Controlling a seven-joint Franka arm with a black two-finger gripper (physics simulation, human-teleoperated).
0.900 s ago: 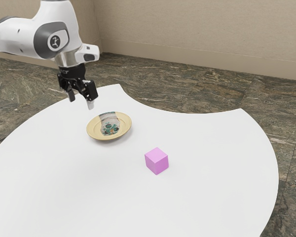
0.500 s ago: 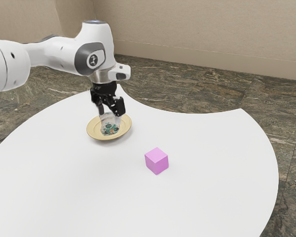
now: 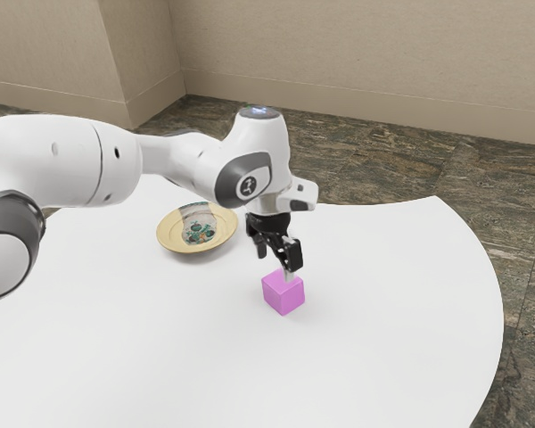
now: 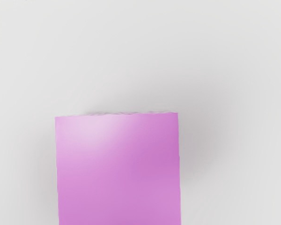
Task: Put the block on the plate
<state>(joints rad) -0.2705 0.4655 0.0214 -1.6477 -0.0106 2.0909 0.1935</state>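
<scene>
My gripper (image 3: 276, 266) is low over the pink block (image 3: 283, 293) in the exterior view, its two fingers spread apart with nothing held between them. One pale fingertip overlaps the block's upper edge there; whether it touches cannot be told. The block rests flat on the white table. In the wrist view, the block's top (image 4: 118, 168) lies large and close beneath my hand. A yellow plate (image 3: 168, 234) with a patterned centre stands toward the exterior view's left of the block, apart from it.
The white table (image 3: 383, 330) has a curved edge, with an inward curve on its far side behind the gripper. My forearm reaches across the table's far left part in the exterior view, close by the plate.
My hand has travelled from beyond the plate, past it, toward the exterior view's right and down to just above the block. Plate and block have stayed where they were.
</scene>
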